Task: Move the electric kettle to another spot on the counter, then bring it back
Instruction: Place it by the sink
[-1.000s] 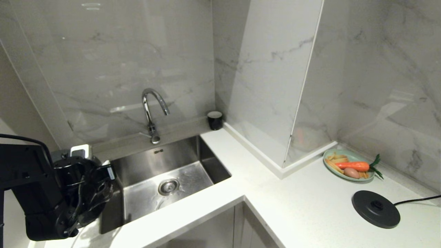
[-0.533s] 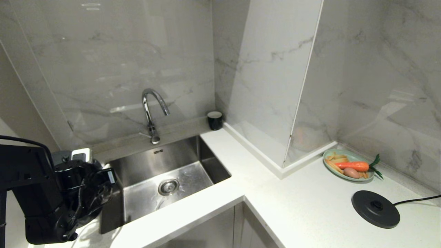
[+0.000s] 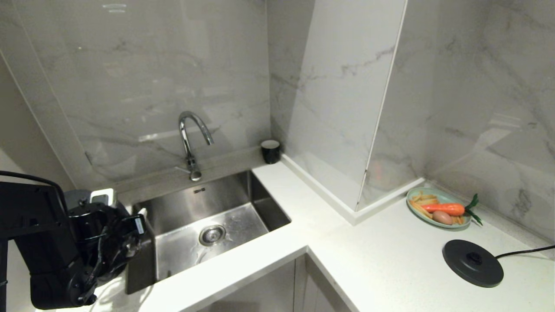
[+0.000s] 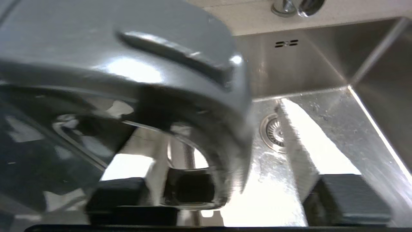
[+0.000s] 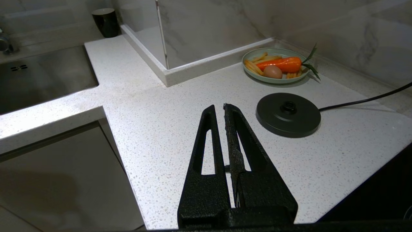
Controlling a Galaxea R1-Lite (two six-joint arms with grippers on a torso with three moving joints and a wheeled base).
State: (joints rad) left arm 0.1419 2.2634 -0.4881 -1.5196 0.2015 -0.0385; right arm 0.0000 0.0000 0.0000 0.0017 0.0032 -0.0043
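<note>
Kettle [image 4: 112, 64] stands left of steel sink [image 3: 243, 195] on speckled counter [image 3: 390, 260]; left pincer [image 4: 225, 196] released.

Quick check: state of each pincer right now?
Left pincer: open, its fingers spread either side of the electric kettle's handle, not clamped.
Right pincer: shut, empty, above the counter.

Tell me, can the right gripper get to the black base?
Probably yes. The right gripper, shut, hangs over bare counter close to the base, with nothing between them.
</note>
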